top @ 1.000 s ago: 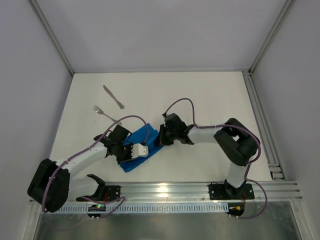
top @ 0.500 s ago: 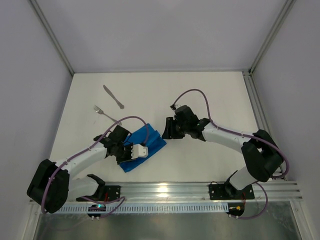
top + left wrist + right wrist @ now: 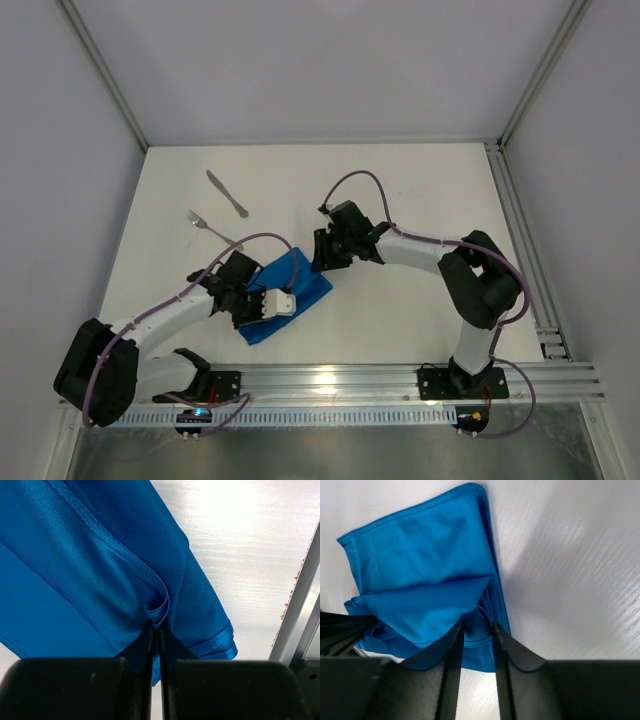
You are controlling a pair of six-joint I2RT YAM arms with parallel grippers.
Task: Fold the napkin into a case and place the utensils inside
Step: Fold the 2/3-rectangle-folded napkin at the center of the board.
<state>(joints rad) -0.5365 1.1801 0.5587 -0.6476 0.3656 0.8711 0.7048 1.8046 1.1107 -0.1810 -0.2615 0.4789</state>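
The bright blue napkin lies folded into an oblong near the table's front, left of centre. My left gripper rests on its near-left part, and in the left wrist view the gripper is shut on a pinched fold of the napkin. My right gripper hovers at the napkin's far-right end. In its wrist view the gripper is open, fingers either side of a bunched edge of the napkin without clamping it. The knife and fork lie bare on the table behind the left arm.
An aluminium rail runs along the near edge, and it shows as a rail in the left wrist view. Frame posts and a side rail bound the right. White table surrounds the napkin.
My right gripper has opened and let go of the napkin, drawn back to the right, then returned to the napkin's end. The left gripper kept its hold and stayed put.
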